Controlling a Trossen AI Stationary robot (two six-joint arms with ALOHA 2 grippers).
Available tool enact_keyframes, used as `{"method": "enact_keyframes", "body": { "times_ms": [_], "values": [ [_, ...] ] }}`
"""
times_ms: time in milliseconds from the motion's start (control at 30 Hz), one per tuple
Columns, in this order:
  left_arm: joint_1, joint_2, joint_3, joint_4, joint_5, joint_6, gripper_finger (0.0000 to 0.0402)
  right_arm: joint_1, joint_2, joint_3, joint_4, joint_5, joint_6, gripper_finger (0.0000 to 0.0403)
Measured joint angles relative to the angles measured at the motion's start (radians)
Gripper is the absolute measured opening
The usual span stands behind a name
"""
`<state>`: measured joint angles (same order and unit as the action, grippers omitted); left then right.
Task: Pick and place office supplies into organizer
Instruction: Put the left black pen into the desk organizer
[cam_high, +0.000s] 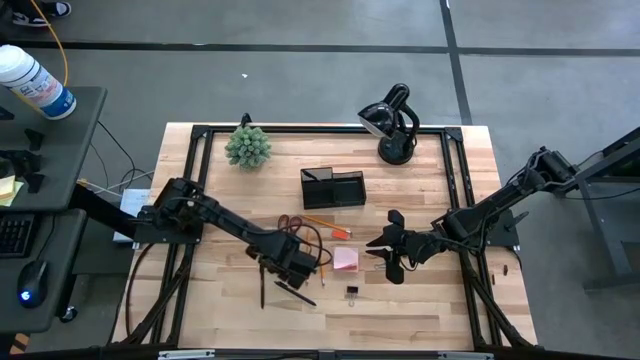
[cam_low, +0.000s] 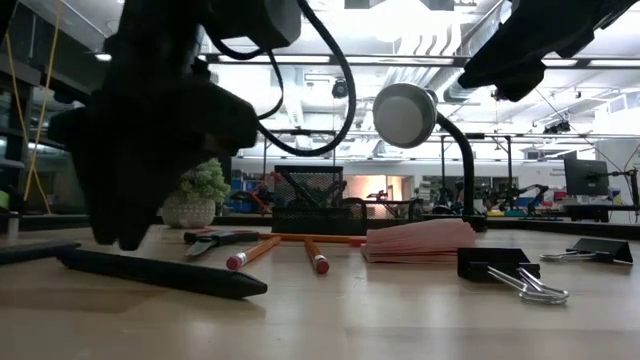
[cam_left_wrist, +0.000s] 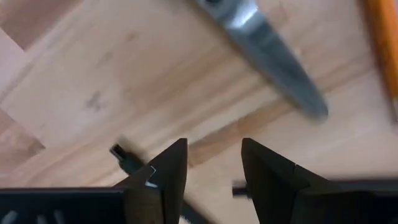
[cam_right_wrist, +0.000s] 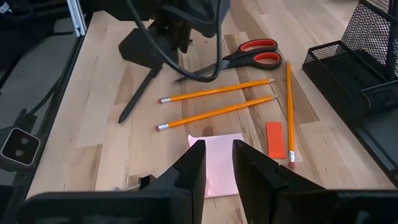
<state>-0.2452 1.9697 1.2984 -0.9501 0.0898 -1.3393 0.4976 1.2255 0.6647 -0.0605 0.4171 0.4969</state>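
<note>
Below the parted left fingers (cam_left_wrist: 177, 171), a black pen (cam_high: 296, 292) lies diagonally, unheld.

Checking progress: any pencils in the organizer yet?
No. Three pencils lie on the table, apart from the organizer.

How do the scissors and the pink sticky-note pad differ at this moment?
The scissors have red handles and steel blades; the sticky-note pad is a flat pink square. The scissors lie partly beneath the left hand; the pad lies uncovered, in front of the right hand. Both rest on the table, outside the organizer.
</note>
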Motion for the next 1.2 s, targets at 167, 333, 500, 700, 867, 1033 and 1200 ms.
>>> {"method": "enact_keyframes", "body": {
  "times_ms": [167, 333, 500, 700, 867, 1033, 1200],
  "values": [
    [-0.005, -0.001, 0.03, -0.127, 0.011, 0.009, 0.0143, 0.0, 0.0, 0.0, -0.002, 0.0, -0.002, 0.0074],
    [-0.004, -0.002, 0.069, -0.256, -0.011, 0.044, 0.0143, 0.0, 0.0, 0.0, -0.002, -0.001, -0.003, 0.0074],
    [-0.006, -0.002, 0.072, -0.251, -0.002, 0.102, 0.0143, 0.0, 0.0, 0.0, -0.002, -0.005, -0.004, 0.0074],
    [-0.013, -0.002, 0.072, -0.241, 0.002, 0.104, 0.0143, 0.0, 0.0, 0.0, -0.002, -0.005, -0.004, 0.0074],
    [-0.011, -0.002, 0.071, -0.219, 0.006, 0.101, 0.0143, 0.0, 0.0, 0.0, -0.002, -0.005, -0.004, 0.0074],
    [-0.01, -0.003, 0.048, -0.193, 0.021, 0.103, 0.0143, 0.0, 0.0, 0.002, -0.002, -0.007, -0.004, 0.0074],
    [-0.021, -0.049, 0.003, -0.172, 0.018, 0.073, 0.0143, 0.0, 0.0, 0.002, -0.002, -0.008, -0.003, 0.0074]
  ]
}}
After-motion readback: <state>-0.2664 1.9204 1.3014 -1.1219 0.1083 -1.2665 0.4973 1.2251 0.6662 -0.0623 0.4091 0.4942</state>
